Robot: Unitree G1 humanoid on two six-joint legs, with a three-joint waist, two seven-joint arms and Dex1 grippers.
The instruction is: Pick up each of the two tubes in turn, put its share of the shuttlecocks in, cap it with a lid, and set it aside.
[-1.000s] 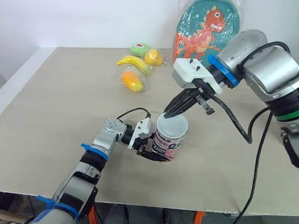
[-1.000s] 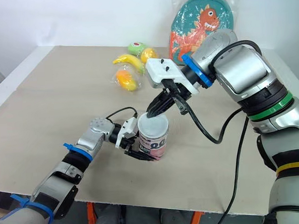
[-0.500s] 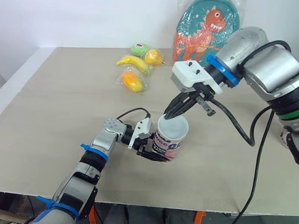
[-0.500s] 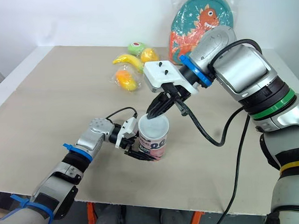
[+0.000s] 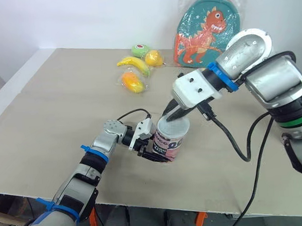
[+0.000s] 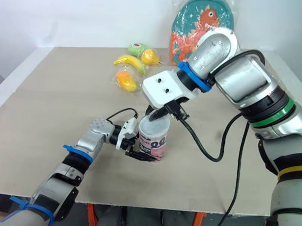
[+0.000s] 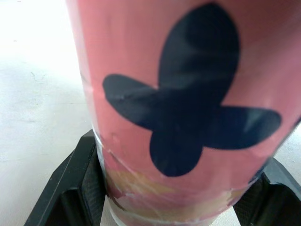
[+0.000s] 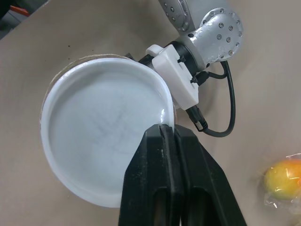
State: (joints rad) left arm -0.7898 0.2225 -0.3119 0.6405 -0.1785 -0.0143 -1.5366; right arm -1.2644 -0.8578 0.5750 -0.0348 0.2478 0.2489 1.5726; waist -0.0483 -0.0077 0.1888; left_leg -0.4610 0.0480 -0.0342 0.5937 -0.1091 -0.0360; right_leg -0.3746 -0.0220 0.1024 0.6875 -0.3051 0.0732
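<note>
**Head views:** The tube (image 5: 170, 144) stands near the middle of the table's (image 5: 65, 101) front edge, clamped low down by the left gripper (image 5: 154, 154). The right gripper (image 5: 170, 112) pinches the rim of the white lid (image 5: 172, 126) over the tube's mouth. In the past second the right wrist has rolled over, so its white housing now hangs above the tube and partly hides the fingers. The lid still lies across the mouth. The tube and the left arm have not moved. Bagged fruit (image 5: 135, 68) and a backpack (image 5: 207, 28) lie along the far edge, well apart from the work.

**Left wrist view:** The tube's pink wall (image 7: 178, 117) stands upright between the two black fingers (image 7: 70, 188), which press it on either side. This grip is steady enough to take a downward push.

**Right wrist view:** The fingers (image 8: 146, 188) are nearly closed on the lid's (image 8: 103, 150) rim. The lid covers most of the mouth, but a sliver of the tube's brown edge (image 8: 51, 87) shows past it on one side. The left gripper's mount (image 8: 178, 75) sits just beyond.

Capping looks under way but unfinished. The lid appears slightly off centre and not yet pressed home. It likely needs a small nudge and a push before this tube can be set aside.
</note>
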